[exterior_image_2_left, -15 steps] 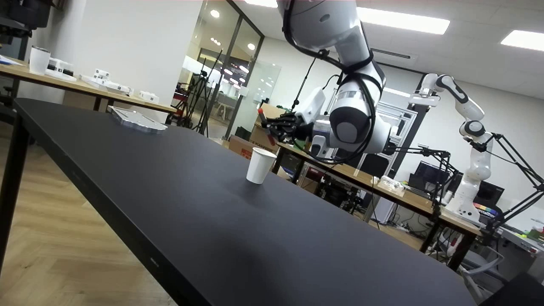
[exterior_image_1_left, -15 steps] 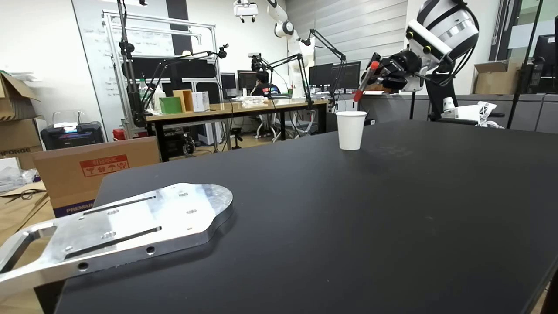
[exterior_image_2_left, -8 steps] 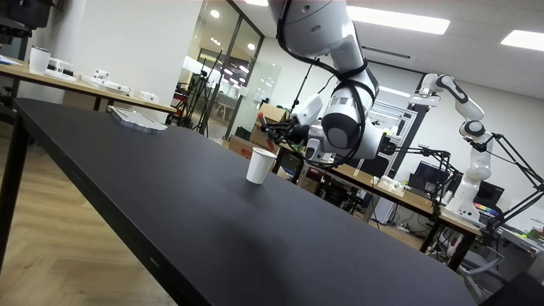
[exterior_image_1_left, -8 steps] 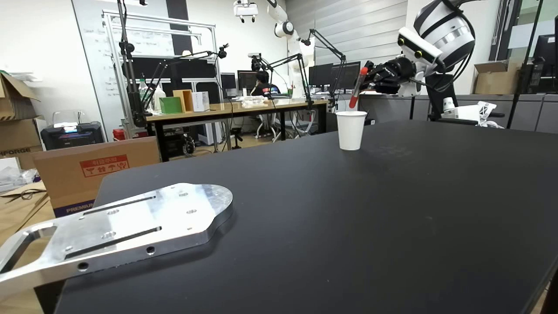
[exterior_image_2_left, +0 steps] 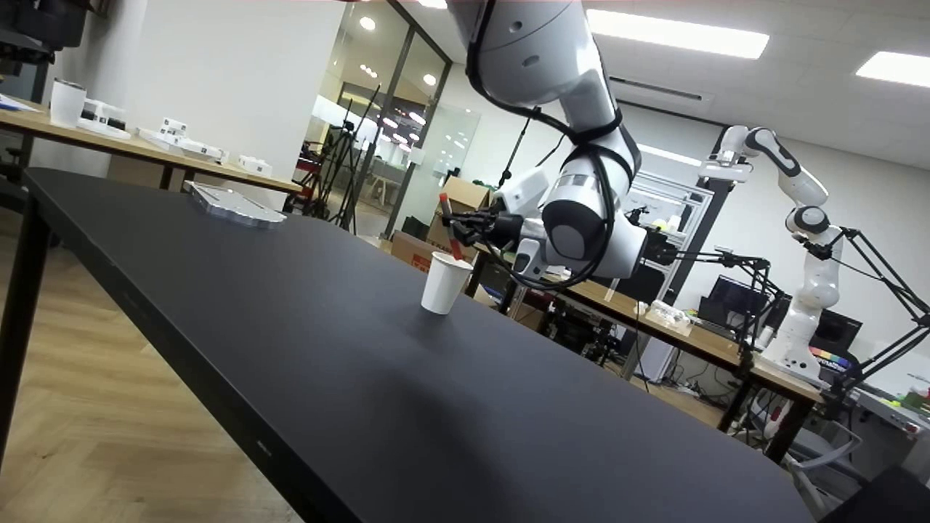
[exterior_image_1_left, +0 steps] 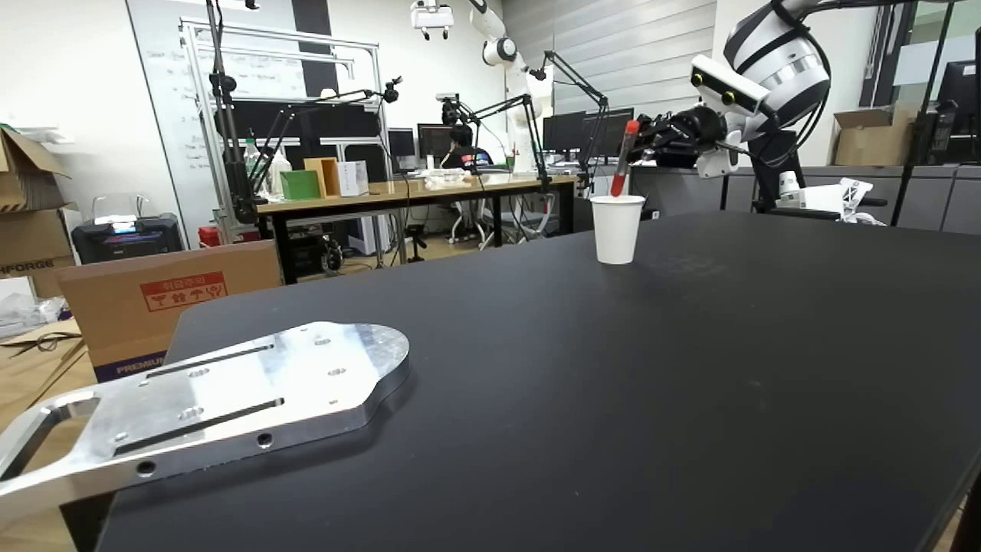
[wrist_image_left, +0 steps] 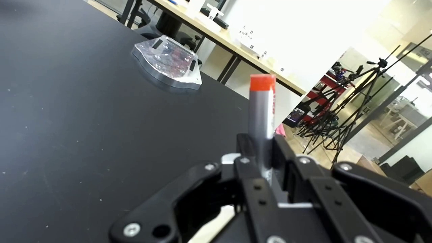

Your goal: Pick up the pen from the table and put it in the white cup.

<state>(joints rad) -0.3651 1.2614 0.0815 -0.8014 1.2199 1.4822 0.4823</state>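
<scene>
1. So yeah, the pen (wrist_image_left: 261, 111) is up in the gripper (wrist_image_left: 264, 150), off the table (exterior_image_1_left: 690, 368), nearly upright with a slight lean.
2. Gripper-wise, the fingers (wrist_image_left: 244, 145) are pinched in on the pen's barrel from both sides, with only the pen's own thickness between them.
3. Its red-orange upper end pokes up past the fingers in the wrist view; the red lower end hangs below them in both exterior views.
4. Right below the gripper stands the white cup (exterior_image_1_left: 615, 234), upright on the black table. The pen's low tip is at the cup's mouth, but honestly I can't tell if it's dipped inside or just over the rim.
5. Well apart from the gripper, out past the pen in the wrist view, a silvery metal plate (wrist_image_left: 165, 64) lies on the same table.
6. Even farther out from the gripper, same view, is a wooden-topped bench (wrist_image_left: 291, 85) with white bits on it, too washed out to make out.
</scene>
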